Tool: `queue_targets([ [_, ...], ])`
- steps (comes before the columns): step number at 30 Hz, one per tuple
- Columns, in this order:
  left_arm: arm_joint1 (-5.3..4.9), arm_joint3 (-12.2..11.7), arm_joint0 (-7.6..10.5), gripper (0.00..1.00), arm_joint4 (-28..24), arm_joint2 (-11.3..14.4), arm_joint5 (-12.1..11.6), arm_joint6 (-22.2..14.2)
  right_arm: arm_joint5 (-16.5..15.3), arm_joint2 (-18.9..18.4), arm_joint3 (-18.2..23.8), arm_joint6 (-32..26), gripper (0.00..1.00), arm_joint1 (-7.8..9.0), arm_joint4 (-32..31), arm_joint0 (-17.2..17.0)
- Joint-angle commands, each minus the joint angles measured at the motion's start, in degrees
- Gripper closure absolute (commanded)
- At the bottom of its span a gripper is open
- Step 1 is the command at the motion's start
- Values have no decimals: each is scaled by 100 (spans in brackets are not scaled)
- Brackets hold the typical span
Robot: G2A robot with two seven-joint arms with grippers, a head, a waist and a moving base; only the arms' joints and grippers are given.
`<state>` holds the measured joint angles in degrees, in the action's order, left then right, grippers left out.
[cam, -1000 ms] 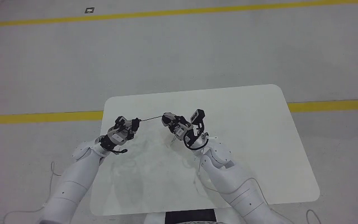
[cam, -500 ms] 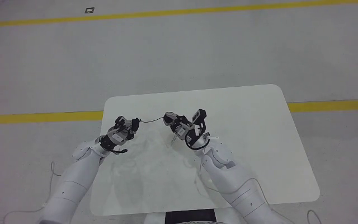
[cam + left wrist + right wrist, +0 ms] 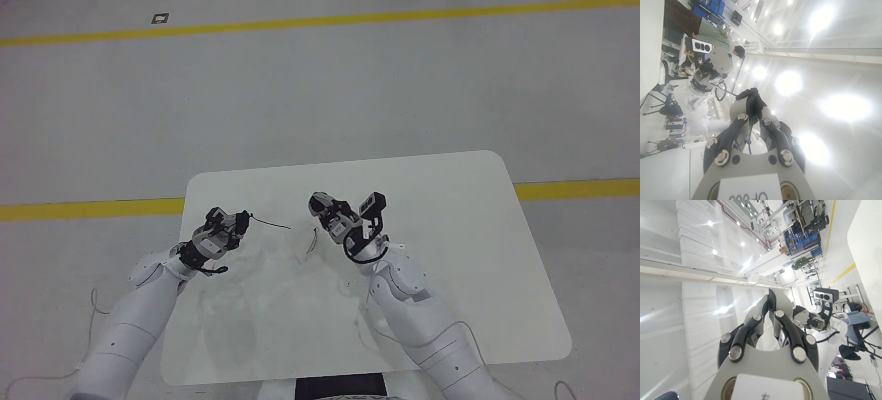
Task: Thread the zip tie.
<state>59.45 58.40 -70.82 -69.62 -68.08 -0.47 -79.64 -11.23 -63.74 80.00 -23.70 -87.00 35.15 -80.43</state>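
The zip tie is a thin black strand held above the white table. My left gripper is shut on one end of it, and the other end points free toward the table's middle. In the left wrist view the black tie is pinched between the dark fingertips, and the left gripper points upward. My right gripper is a short way to the right of the tie's free tip, apart from it. Its ribbed pads are pressed together with nothing between them, so the right gripper is shut.
The white table has rounded corners and bare surface around both arms. Yellow floor lines run beyond its far edge and beside it. Each wrist view shows the other arm farther off: the right arm and the left arm.
The right gripper held the tie's free end earlier. It has let go and moved right, and the tie now sticks out from the left gripper alone.
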Motion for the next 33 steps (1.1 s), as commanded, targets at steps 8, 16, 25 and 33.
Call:
queue_targets([
  [8, 0, 0, 0, 100, 0, 0, 0, 0, 30, -79, 167, -50, 0, 41, -144, -87],
  [16, 0, 0, 0, 100, 0, 0, 0, 0, 10, -95, 186, -10, 0, 46, -196, -85],
  [25, -83, 762, -182, 100, 358, -186, 104, 86, -519, -566, 650, 217, 0, 192, -1113, -338],
  [33, -167, 1461, -398, 100, 622, -404, 238, 228, -691, -916, 910, 390, 0, 268, -1202, -520],
])
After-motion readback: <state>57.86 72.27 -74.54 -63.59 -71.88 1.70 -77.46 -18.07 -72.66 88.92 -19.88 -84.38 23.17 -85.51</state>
